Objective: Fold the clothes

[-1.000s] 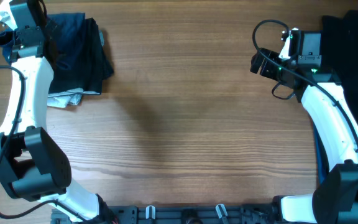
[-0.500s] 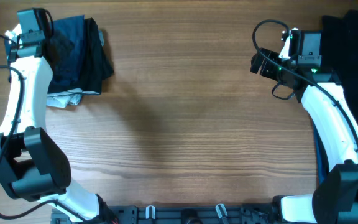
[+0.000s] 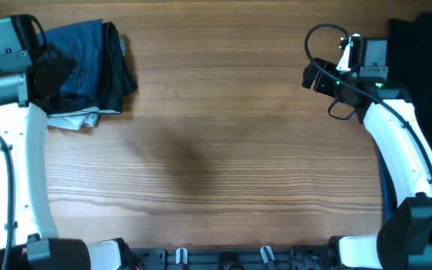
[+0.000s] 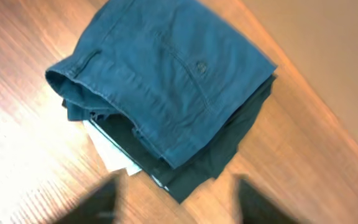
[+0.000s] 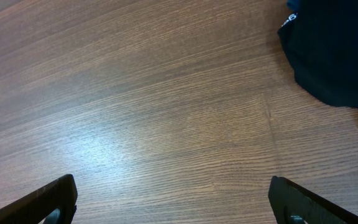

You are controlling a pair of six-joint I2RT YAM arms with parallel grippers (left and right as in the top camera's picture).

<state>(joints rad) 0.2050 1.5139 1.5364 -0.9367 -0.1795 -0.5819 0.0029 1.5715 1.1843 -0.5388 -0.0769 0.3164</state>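
Note:
A stack of folded clothes (image 3: 88,67) lies at the table's far left: blue jeans (image 4: 166,68) on top, a dark garment (image 4: 210,162) under them, a white piece (image 4: 114,152) at the bottom. My left gripper (image 4: 176,202) is open and empty, raised beside the stack. A black garment with a light logo (image 3: 426,67) lies unfolded at the far right; its edge shows in the right wrist view (image 5: 334,50). My right gripper (image 5: 179,199) is open and empty above bare wood, left of that garment.
The wooden table (image 3: 223,150) spans the view. A black cable (image 3: 328,34) loops off the right arm. The arm bases and a bar with clips (image 3: 223,259) run along the front edge.
My left arm has drawn back and lifted away from the folded stack, uncovering the blue jeans. The right arm has not moved.

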